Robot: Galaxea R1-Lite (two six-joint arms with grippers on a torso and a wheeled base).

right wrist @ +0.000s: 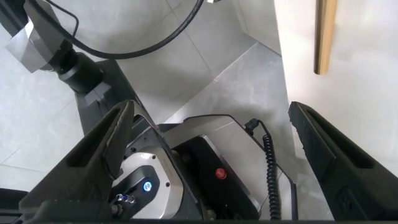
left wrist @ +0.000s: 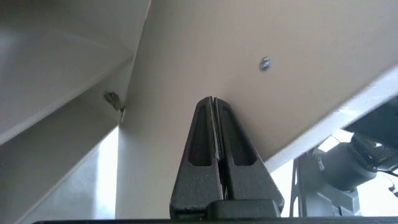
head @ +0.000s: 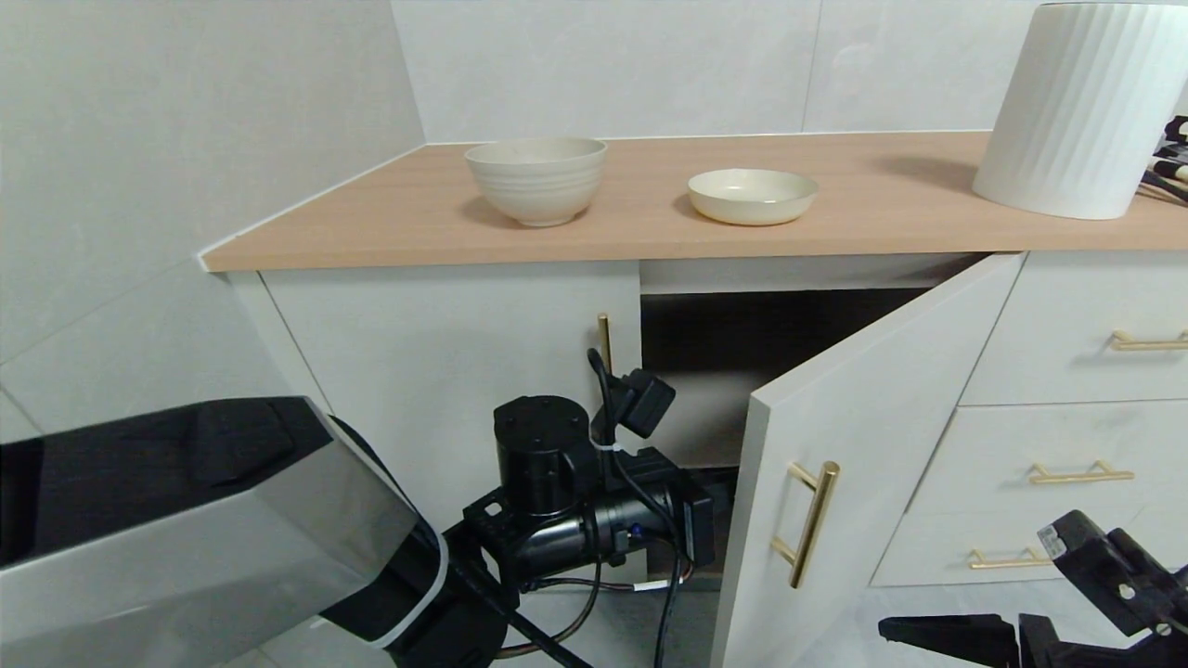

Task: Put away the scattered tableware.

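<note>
- On the counter [head: 418,223] I have a bowl [head: 536,178] at left, a dish [head: 752,195] near it on the right, and a tub [head: 1081,107] far right.
- Below the dish, the cabinet door [head: 835,445] stands open, with drawers [head: 1067,417] to its right.
- My left gripper [left wrist: 213,102] is low at the opening, and my right gripper [right wrist: 211,115] is low before the drawers.

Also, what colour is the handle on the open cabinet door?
The handle is a shiny gold, seen best in the head view.

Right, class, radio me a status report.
Left gripper shut, empty, by open white cupboard door. Right gripper open, low. Ribbed cream bowl, shallow cream dish on wooden counter. Door stands between arms.
</note>
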